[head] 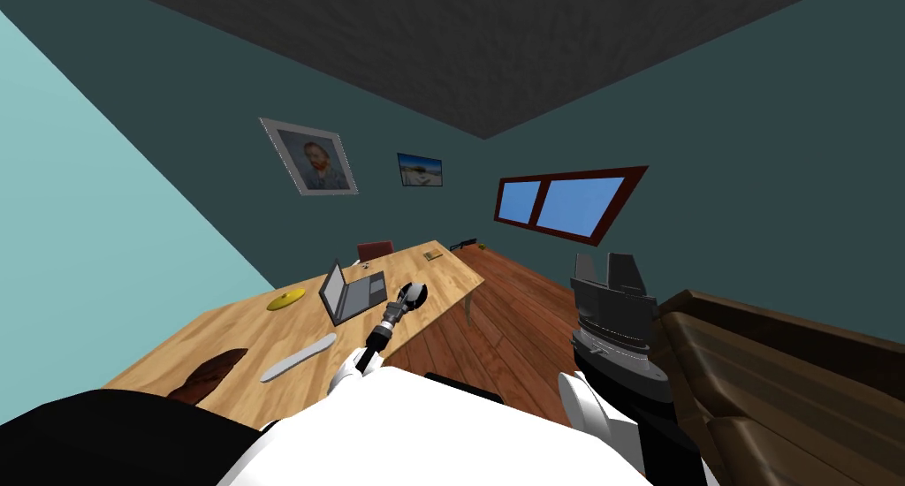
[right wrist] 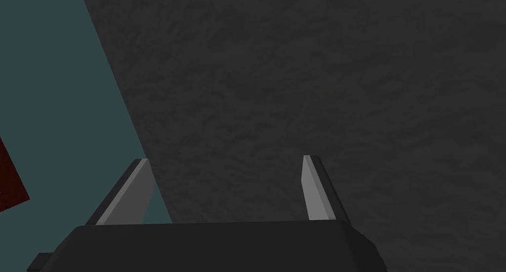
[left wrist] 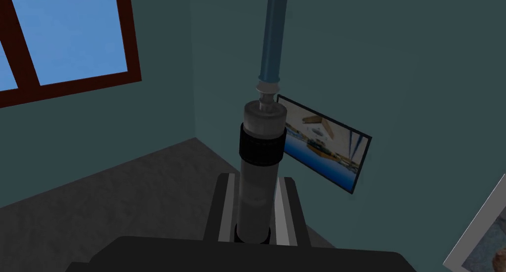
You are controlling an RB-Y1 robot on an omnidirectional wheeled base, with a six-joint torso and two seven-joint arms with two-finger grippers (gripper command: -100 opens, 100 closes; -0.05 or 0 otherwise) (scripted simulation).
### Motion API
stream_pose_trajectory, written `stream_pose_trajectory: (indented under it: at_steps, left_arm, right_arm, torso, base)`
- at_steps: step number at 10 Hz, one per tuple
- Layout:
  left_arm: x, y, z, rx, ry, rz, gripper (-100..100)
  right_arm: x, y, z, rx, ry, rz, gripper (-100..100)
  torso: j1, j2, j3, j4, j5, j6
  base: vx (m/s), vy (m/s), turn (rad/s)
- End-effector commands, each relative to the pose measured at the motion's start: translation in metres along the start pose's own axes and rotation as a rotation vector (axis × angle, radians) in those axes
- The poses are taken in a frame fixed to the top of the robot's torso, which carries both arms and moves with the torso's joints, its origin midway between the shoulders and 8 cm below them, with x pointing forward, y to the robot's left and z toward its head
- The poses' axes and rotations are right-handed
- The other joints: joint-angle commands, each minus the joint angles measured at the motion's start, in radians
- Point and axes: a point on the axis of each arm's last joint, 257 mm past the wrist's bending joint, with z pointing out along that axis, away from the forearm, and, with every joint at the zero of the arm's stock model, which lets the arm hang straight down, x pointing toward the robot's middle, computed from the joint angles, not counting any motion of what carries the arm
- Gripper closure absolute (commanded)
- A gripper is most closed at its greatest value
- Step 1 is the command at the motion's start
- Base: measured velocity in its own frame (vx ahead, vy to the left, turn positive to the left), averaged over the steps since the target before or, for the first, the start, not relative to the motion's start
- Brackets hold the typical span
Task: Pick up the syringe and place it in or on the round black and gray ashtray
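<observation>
Your long light-wood table [head: 221, 330] carries an open grey laptop [head: 353, 293] near its middle. Your right gripper [right wrist: 225, 159] is raised well off the table, fingers apart and holding nothing. Your left gripper [head: 411, 295] hangs over the table's long edge on the floor side, just beside the laptop. It is clamped on the grey-barrelled syringe with a black band and slim blue end [left wrist: 261, 135]. The fingers press the lower barrel and the blue end stands clear beyond them. Judge the syringe light, stiff and smooth-sided, so it could swivel or slip in the pinch. The thin blue end looks fragile, and the barrel is the place to grip.
</observation>
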Motion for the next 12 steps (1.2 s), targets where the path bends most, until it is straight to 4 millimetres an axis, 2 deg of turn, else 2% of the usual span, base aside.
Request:
stream_pose_trajectory:
  at_steps: [1,12]
  left_arm:
    - [-0.005,0.006,0.008,0.013,-0.003,-0.006,100]
    - [-0.033,0.051,0.038,0.058,0.002,-0.009,100]
  right_arm:
    - [0.0,0.0,0.0,0.0,0.0,0.0,0]
    - [0.0,0.0,0.0,0.0,0.0,0.0,0]
  torso:
    - [0.0,0.0,0.0,0.0,0.0,0.0]
    - [0.0,-0.003,-0.002,-0.001,0.001,0.002]
  base:
    - [0.003,-0.001,-0.07]
    - [-0.001,-0.003,-0.064]
